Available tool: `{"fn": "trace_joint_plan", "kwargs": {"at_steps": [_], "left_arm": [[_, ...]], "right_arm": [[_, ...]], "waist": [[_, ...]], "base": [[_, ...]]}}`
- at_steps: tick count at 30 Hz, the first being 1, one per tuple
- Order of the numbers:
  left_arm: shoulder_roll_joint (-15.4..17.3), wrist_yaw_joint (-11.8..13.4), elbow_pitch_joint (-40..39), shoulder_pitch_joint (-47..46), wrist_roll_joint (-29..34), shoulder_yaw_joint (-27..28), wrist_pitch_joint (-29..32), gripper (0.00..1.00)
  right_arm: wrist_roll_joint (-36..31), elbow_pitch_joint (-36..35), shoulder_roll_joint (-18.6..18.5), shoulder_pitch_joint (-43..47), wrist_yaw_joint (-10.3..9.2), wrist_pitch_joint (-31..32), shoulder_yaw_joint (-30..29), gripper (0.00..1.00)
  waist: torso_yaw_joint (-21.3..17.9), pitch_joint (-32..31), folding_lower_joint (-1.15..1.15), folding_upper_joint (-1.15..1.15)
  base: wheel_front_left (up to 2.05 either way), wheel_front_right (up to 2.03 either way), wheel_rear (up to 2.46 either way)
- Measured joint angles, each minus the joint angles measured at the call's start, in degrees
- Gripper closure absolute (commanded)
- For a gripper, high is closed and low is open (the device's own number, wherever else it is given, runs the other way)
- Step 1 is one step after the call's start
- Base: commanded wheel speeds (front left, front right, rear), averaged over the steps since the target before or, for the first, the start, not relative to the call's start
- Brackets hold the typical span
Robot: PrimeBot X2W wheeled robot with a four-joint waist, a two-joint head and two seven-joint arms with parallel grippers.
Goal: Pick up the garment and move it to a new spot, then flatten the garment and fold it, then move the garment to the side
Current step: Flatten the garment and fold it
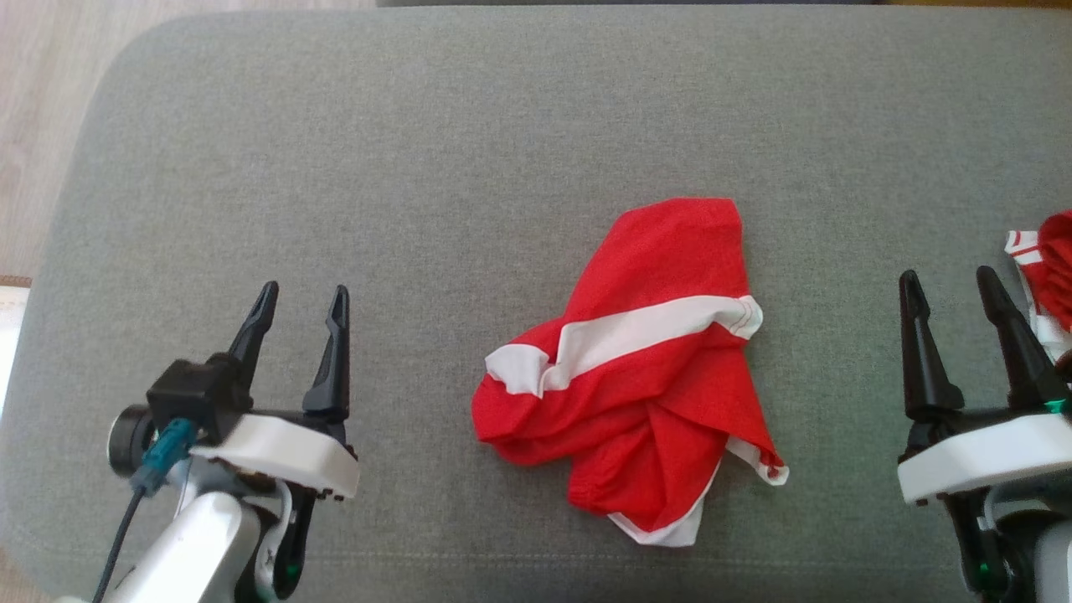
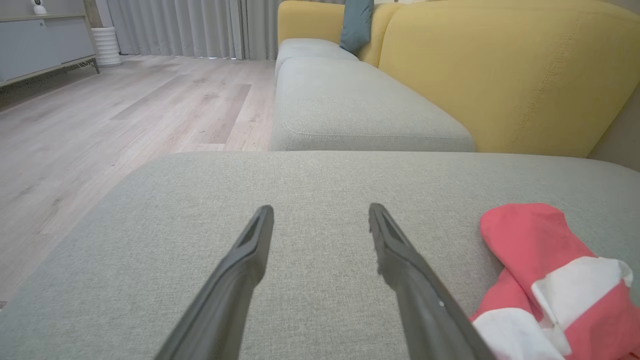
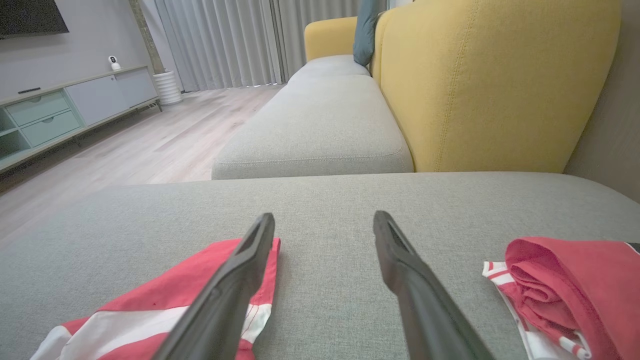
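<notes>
left hand (image 1: 303, 291) at the lower left of the head view, fingers spread wide, nothing between them. right hand (image 1: 946, 275) at the lower right, likewise released and empty. both point away from the robot over the grey cushion (image 1: 419, 167).

garment (image 1: 636, 368): red with a white band and white hem, lying crumpled on the cushion between the two hands, right of centre. not flat; folds bunch toward the near edge, and one red lobe reaches away from the robot. clear cushion shows on either side of it, with a wider gap to the left hand than to the right.

left wrist view: garment (image 2: 530, 240) sits off to the right of the open fingers, near but apart from them.

right wrist view: garment (image 3: 175, 285) lies at the lower left, and its edge passes behind the left-side finger (an overlap in that view only; the head view shows a gap).

second red-and-white bundle (image 1: 1051, 268) lies at the right edge of the cushion, just beside the right hand's outer finger (cannot tell if it touches). it is seen rolled up in the right wrist view (image 3: 565, 280).

yellow sofa back (image 2: 500, 75) stands beyond the cushion, with wood floor (image 1: 42, 84) to the left.
</notes>
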Motion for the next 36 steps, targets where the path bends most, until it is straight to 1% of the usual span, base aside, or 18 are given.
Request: {"fn": "trace_joint_plan", "kwargs": {"at_steps": [2, 5, 11, 14, 17, 18, 21, 27, 28, 33, 34, 36], "left_arm": [[0.2, -0.5, 0.0, 0.0, 0.0, -0.2, 0.2, 0.00], [0.1, -2.5, -0.2, -0.5, -0.3, -1.6, 2.3, 0.00], [-2.3, -8.3, 1.6, -4.6, -4.8, -7.0, 12.2, 0.00], [-3.8, -10.5, 3.9, -5.8, -7.6, -8.9, 16.7, 0.00], [-4.6, -11.7, 6.1, -6.1, -9.3, -9.5, 19.0, 0.00], [-4.7, -11.7, 6.8, -6.2, -9.3, -9.7, 19.5, 0.00], [-4.9, -12.7, 8.9, -7.3, -9.5, -10.2, 20.2, 0.00], [-5.1, -13.5, 11.4, -9.6, -9.5, -10.6, 20.2, 0.00], [-5.1, -13.7, 11.8, -9.9, -9.5, -10.8, 20.3, 0.01], [-5.2, -14.7, 13.6, -10.0, -9.3, -12.0, 21.4, 0.18], [-5.2, -14.7, 13.8, -10.2, -9.3, -12.2, 21.4, 0.29], [-5.3, -14.9, 14.1, -10.8, -9.1, -12.6, 21.3, 0.85]], "right_arm": [[0.0, 0.0, 0.0, 0.0, 0.00, 0.0, 0.0, 0.00], [0.1, 0.0, 0.0, 0.0, 0.00, 0.0, 0.0, 0.00], [0.1, 0.5, 0.0, -0.2, 0.00, 0.0, 0.6, 0.00], [0.2, 0.8, 0.0, -0.3, 0.00, 0.0, 1.2, 0.00], [0.8, 0.9, 0.0, -0.4, 0.00, 0.0, 1.2, 0.00], [0.9, 1.0, 0.0, -0.5, 0.00, 0.0, 1.2, 0.00], [1.1, 1.1, 0.0, -0.8, 0.00, -0.4, 1.3, 0.00], [1.1, 1.2, 0.0, -1.7, 0.00, -0.5, 1.4, 0.00], [1.1, 1.2, 0.0, -1.7, 0.00, -0.5, 1.4, 0.00], [1.1, 1.4, 0.0, -1.7, 0.00, -0.9, 1.4, 0.00], [1.1, 1.4, 0.0, -1.7, 0.00, -0.9, 1.4, 0.00], [1.1, 1.4, 0.0, -1.7, 0.00, -0.9, 1.4, 0.00]], "waist": [[0.0, 0.3, 0.00, 0.00], [0.0, 0.8, 0.00, 0.00], [-0.4, 2.0, 0.00, 0.00], [-0.9, 2.6, 0.00, 0.00], [-1.5, 3.3, 0.00, 0.00], [-1.7, 3.6, 0.00, 0.00], [-2.3, 4.4, 0.00, 0.00], [-3.1, 5.4, 0.00, 0.00], [-3.3, 5.6, 0.00, 0.00], [-3.8, 5.9, 0.00, 0.00], [-3.9, 6.0, 0.00, 0.00], [-4.0, 6.1, 0.00, 0.00]], "base": [[0.00, 0.00, 0.00], [0.00, 0.00, 0.00], [0.00, 0.00, 0.00], [0.00, 0.00, 0.00], [0.00, 0.00, 0.00], [0.00, 0.00, 0.00], [0.00, 0.00, 0.00], [0.00, 0.00, 0.00], [0.00, 0.00, 0.00], [0.00, 0.00, 0.00], [0.00, 0.00, 0.00], [0.00, 0.00, 0.00]]}}
